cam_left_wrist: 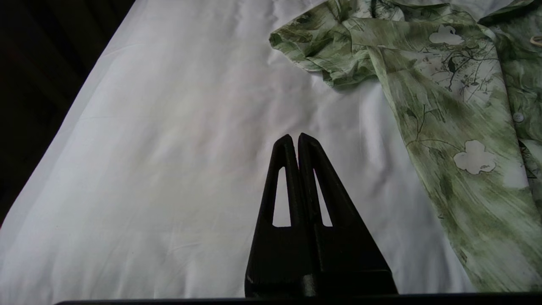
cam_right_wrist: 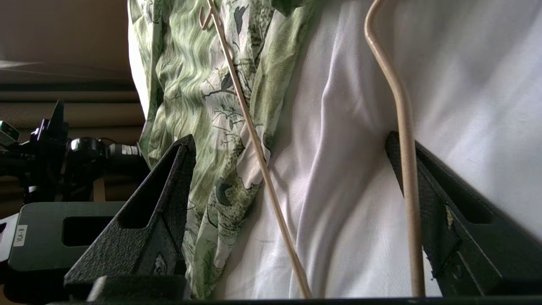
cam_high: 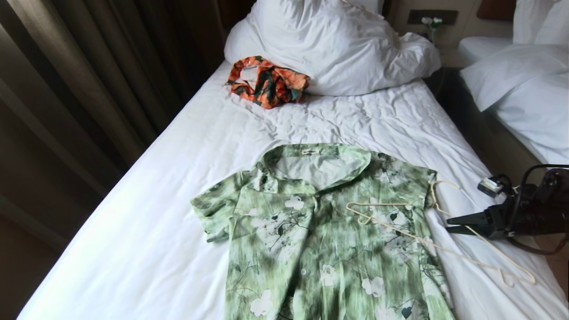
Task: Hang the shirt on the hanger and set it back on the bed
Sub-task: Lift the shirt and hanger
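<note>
White wrinkled sheets cover the bed, where the shirt lies flat at the near end. On its right shoulder rests the hanger, reaching right onto the sheet. Over it at the bed's right edge, the right hand gapes open, two hanger wires between its fingers. Beside the shirt's left sleeve, the left hand is closed, empty.
</note>
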